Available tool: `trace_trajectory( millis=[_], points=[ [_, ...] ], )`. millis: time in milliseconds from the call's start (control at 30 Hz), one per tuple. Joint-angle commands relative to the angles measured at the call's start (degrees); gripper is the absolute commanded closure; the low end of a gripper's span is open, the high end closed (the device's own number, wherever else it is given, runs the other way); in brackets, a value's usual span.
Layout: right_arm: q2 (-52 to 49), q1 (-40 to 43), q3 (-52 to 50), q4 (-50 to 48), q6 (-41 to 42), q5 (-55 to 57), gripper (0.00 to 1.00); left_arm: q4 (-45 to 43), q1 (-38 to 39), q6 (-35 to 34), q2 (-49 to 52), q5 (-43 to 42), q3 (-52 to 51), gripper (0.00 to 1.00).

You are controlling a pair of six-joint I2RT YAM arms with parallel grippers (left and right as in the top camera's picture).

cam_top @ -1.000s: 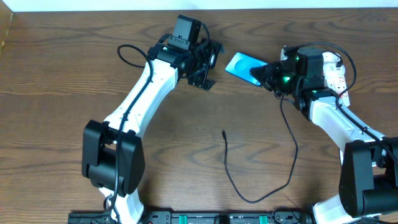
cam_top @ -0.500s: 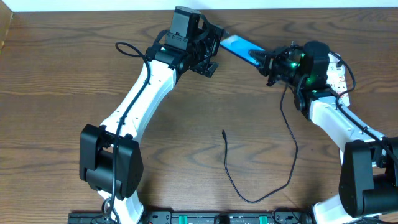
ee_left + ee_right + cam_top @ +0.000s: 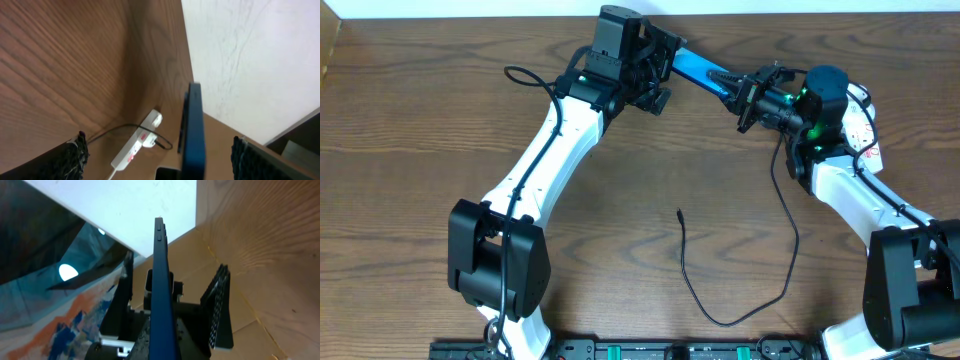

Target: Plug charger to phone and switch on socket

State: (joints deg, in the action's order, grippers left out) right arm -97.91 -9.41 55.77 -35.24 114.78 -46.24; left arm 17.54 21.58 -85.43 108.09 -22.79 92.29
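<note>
Right pincer (image 3: pixel 745 88), in the overhead view, is clamped on one end of the phone (image 3: pixel 698 68), which is held up above the counter (image 3: pixel 420 120). The left pincer (image 3: pixel 665 72) sits at the phone's other end. The charger (image 3: pixel 682 250) lies loose on the counter nearer the robot. Its black cable curves round towards the socket (image 3: pixel 865 125), which is partly hidden behind the right arm.

From the left wrist, the left pincer (image 3: pixel 162 157) is spread wide. The phone (image 3: pixel 194 130) stands edge-on in the gap, touching neither finger. Beyond it the socket (image 3: pixel 131 150) lies on the counter with a white plug (image 3: pixel 155 120) at its end.

From the right wrist, the phone (image 3: pixel 162 290) runs edge-on up the middle. The left pincer's fingers (image 3: pixel 219 305) stand apart on either side of its far end.
</note>
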Motion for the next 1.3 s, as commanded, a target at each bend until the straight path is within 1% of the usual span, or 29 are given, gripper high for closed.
trace_trajectory(
  millis=[0, 133, 200, 233, 267, 300, 367, 467, 500, 733, 767, 867, 1000, 1033, 1100, 1133, 1200, 1267],
  points=[
    [0.39, -1.01, 1.38, -1.92, 2.62, -2.21, 0.99, -0.13, -0.15, 0.7, -0.85, 2.86, 0.35, 0.09],
    [0.39, -1.57, 1.38, -2.36, 2.62, -3.04, 0.99, -0.35, -0.15, 0.7, -0.85, 3.02, 0.35, 0.1],
    [0.39, -2.01, 1.38, -2.36, 2.62, -3.52, 0.99, -0.55, -0.15, 0.7, -0.85, 3.37, 0.35, 0.14],
    [0.39, -2.29, 1.38, -2.36, 2.62, -3.56, 0.99, -0.55, -0.15, 0.7, -0.85, 4.09, 0.35, 0.21],
    [0.39, -2.45, 1.38, -2.36, 2.62, -3.61, 0.98, -0.55, -0.15, 0.7, -0.85, 4.31, 0.35, 0.27],
    [0.39, -2.54, 1.38, -2.36, 2.62, -3.65, 0.99, -0.57, -0.15, 0.68, -0.85, 4.31, 0.35, 0.29],
    [0.39, -2.71, 1.38, -2.36, 2.62, -3.67, 0.99, -0.57, -0.15, 0.7, -0.85, 4.28, 0.35, 0.37],
    [0.39, -2.69, 1.38, -2.38, 2.6, -3.67, 0.99, -0.55, -0.15, 0.7, -0.85, 4.31, 0.35, 0.55],
    [0.39, -2.69, 1.38, -2.38, 2.6, -3.67, 0.99, -0.57, -0.15, 0.7, -0.85, 4.37, 0.35, 0.59],
    [0.39, -2.71, 1.38, -2.38, 2.58, -4.33, 0.99, -0.57, -0.15, 0.68, -0.85, 4.48, 0.35, 0.79],
    [0.39, -2.71, 1.38, -2.38, 2.54, -4.33, 0.98, -0.55, -0.15, 0.7, -0.85, 4.48, 0.35, 0.85],
    [0.39, -2.71, 1.38, -2.38, 2.36, -4.33, 0.98, -0.55, -0.15, 0.7, -0.85, 4.48, 0.35, 0.92],
    [0.39, -2.71, 1.38, -2.36, 2.1, -4.33, 0.99, -0.57, -0.15, 0.7, -0.85, 4.5, 0.35, 0.93],
    [0.39, -2.71, 1.38, -2.36, 1.68, -4.31, 0.95, -0.55, -0.15, 0.7, -0.85, 4.96, 0.35, 0.93],
    [0.39, -2.69, 1.38, -2.34, 1.25, -4.31, 0.83, -0.57, -0.15, 0.7, -0.85, 5.57, 0.35, 0.92],
    [0.39, -2.69, 1.38, -2.34, 1.25, -4.31, 0.66, -0.7, -0.15, 0.7, -0.85, 5.55, 0.35, 0.93],
    [0.39, -2.69, 1.38, -2.34, 1.11, -4.33, 0.41, -0.85, -0.15, 0.7, -0.85, 5.53, 0.35, 0.92],
    [0.39, -2.62, 1.38, -2.36, -1.18, -4.28, 0.25, -1.2, -0.46, 0.72, -0.85, 5.51, 0.35, 0.93]
  ],
)
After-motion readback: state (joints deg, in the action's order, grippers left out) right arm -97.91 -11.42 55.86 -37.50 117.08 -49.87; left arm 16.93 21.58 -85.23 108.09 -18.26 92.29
